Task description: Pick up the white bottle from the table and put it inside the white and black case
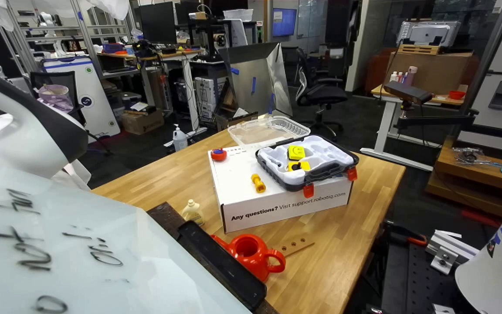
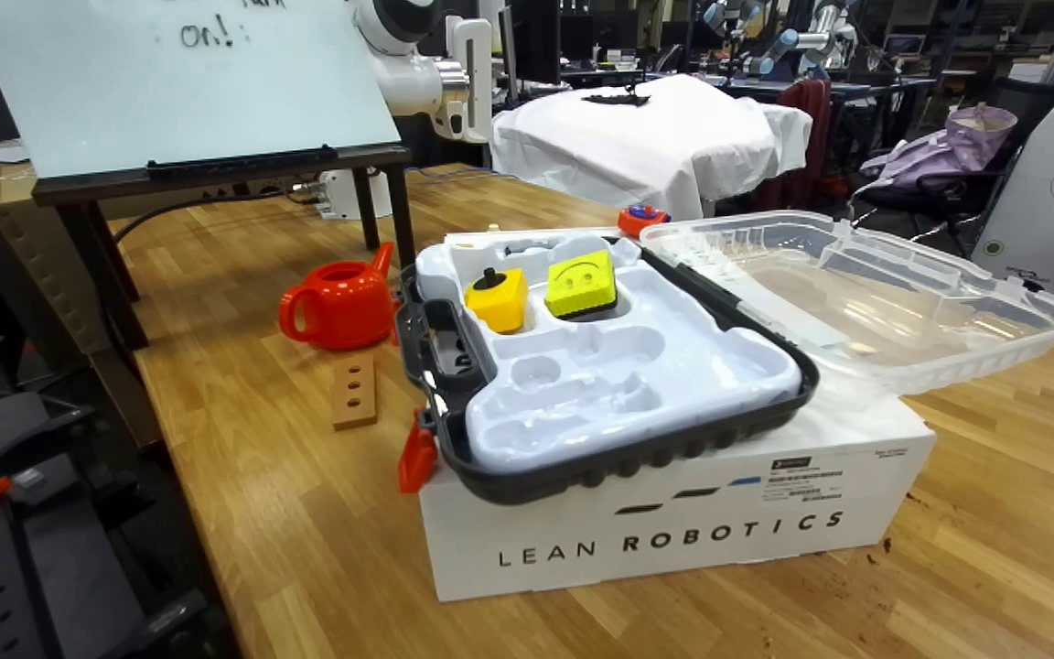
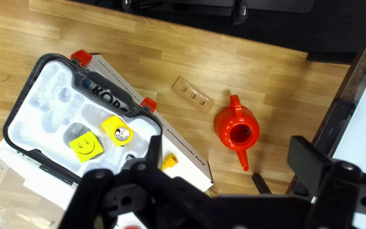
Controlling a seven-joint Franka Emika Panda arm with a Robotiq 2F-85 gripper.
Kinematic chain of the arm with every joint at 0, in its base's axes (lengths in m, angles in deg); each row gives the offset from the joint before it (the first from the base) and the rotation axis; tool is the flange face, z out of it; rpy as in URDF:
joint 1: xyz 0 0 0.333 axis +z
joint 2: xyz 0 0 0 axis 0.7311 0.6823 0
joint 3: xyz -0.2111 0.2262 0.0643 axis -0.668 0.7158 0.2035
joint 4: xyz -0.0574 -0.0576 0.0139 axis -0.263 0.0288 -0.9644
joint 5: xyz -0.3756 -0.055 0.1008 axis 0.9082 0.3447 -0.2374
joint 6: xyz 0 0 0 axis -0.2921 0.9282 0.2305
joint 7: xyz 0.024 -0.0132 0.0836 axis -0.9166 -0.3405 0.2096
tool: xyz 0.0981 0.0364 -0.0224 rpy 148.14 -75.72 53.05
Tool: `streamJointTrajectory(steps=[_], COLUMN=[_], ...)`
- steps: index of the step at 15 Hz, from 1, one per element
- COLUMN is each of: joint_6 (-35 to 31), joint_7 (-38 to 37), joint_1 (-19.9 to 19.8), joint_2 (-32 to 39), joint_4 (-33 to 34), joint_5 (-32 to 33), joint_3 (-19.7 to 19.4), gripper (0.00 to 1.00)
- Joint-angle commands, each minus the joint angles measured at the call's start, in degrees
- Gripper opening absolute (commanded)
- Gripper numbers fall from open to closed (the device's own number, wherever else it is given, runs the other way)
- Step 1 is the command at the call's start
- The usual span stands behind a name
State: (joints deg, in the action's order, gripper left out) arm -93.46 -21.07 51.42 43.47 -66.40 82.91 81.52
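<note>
The white bottle is small, cream-coloured and upright [image 1: 192, 213] on the table, between the big white box and the whiteboard stand. In the wrist view only a sliver of the bottle [image 3: 211, 192] shows past the box corner, above the gripper body. The white and black case is open, with a white moulded inside and black rim. It lies on the big box in both exterior views [image 1: 323, 150] [image 2: 719, 366] and at the left of the wrist view [image 3: 48, 119]. My gripper [image 3: 230, 154] is open and empty, fingers wide apart, above the table. The exterior views do not show its fingers.
A red teapot [image 3: 237, 127] and a wooden block with holes [image 3: 192, 94] stand beside the white box [image 1: 286, 213]. Yellow pieces [image 2: 496, 300] sit in the case. A clear lid [image 2: 865, 293] hangs open behind it. The whiteboard [image 1: 76, 244] leans close to the bottle.
</note>
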Motion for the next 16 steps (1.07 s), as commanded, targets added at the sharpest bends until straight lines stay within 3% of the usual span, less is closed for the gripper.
streamJointTrajectory(steps=[1,8,12,13,16], joint_6=[-1.85,-13.18,-14.57,-15.55,-15.50], joint_7=[1.97,5.93,5.34,4.43,4.42], joint_1=[0.67,2.89,3.13,3.04,3.02], joint_2=[1.23,13.61,22.39,19.50,22.59], joint_4=[0.66,6.98,14.32,10.70,13.70], joint_5=[-3.45,-3.76,-2.45,-3.38,-3.11], joint_3=[-0.55,2.01,3.76,3.70,3.94], gripper=[1.00,1.00,1.00,1.00,1.00])
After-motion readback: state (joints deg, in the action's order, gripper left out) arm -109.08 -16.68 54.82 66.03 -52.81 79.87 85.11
